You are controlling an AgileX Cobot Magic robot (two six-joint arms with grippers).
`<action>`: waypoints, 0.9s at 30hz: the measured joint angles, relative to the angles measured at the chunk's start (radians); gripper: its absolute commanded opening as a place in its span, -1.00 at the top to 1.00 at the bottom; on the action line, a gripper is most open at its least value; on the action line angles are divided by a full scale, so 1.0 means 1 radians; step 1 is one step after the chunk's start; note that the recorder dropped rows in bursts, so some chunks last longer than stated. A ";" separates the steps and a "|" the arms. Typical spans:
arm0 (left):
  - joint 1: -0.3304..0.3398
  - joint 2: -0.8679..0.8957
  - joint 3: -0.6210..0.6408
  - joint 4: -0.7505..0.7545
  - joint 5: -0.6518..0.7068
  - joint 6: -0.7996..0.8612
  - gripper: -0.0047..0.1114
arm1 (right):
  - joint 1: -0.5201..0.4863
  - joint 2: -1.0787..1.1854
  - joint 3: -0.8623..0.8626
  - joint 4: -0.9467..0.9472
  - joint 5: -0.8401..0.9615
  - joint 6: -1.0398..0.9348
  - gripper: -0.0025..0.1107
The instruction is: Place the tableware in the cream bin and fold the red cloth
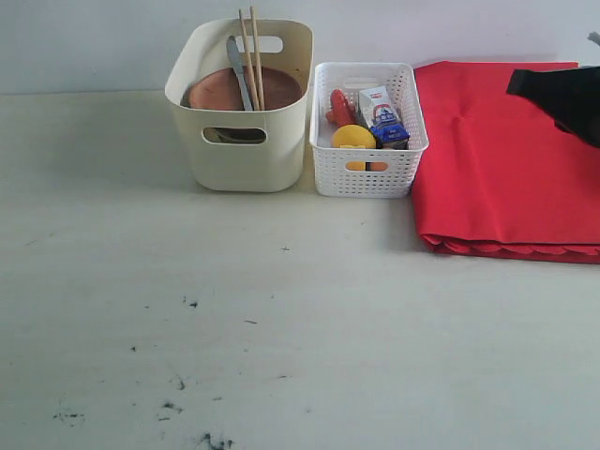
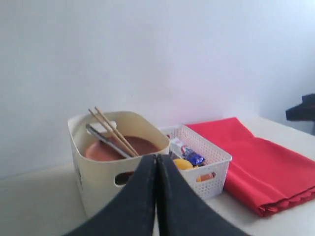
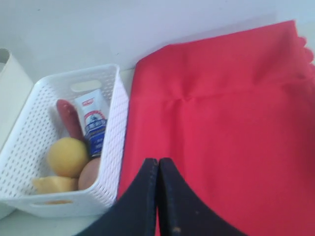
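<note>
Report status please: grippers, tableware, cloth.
Left gripper, right gripper shut, empty. Plate, chopsticks, knife in cream bin. Red cloth folded, beside white basket. No obstruction seen.

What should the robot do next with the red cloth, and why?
Likely just draw the shut right gripper away from the red cloth. The cloth already lies doubled, its scalloped edge under the front fold, and the brown plate, knife and chopsticks sit in the cream bin. No tableware shows on the table.
</note>
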 measured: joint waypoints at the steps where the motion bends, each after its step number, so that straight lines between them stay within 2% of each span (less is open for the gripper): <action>1: 0.000 -0.023 0.004 0.000 0.000 0.007 0.88 | 0.012 -0.011 0.007 0.002 0.012 0.008 0.96; 5: 0.000 -0.096 0.004 -0.002 0.000 0.020 0.88 | 0.027 -0.041 0.016 0.005 0.051 0.029 0.96; 13: 0.000 -0.135 0.013 -0.002 0.000 0.063 0.88 | 0.027 -0.042 0.016 0.005 0.055 0.033 0.96; 15: 0.024 -0.167 0.035 0.022 0.000 0.074 0.88 | 0.027 -0.042 0.016 0.005 0.057 0.033 0.96; 18: 0.125 -0.257 0.095 0.049 0.000 0.077 0.88 | 0.027 -0.042 0.016 0.005 0.057 0.033 0.96; 24: 0.452 -0.427 0.132 0.069 0.088 0.070 0.88 | 0.027 -0.042 0.016 0.005 0.057 0.033 0.96; 27: 0.565 -0.466 0.132 0.087 0.090 0.070 0.88 | 0.027 -0.042 0.016 0.005 0.057 0.033 0.96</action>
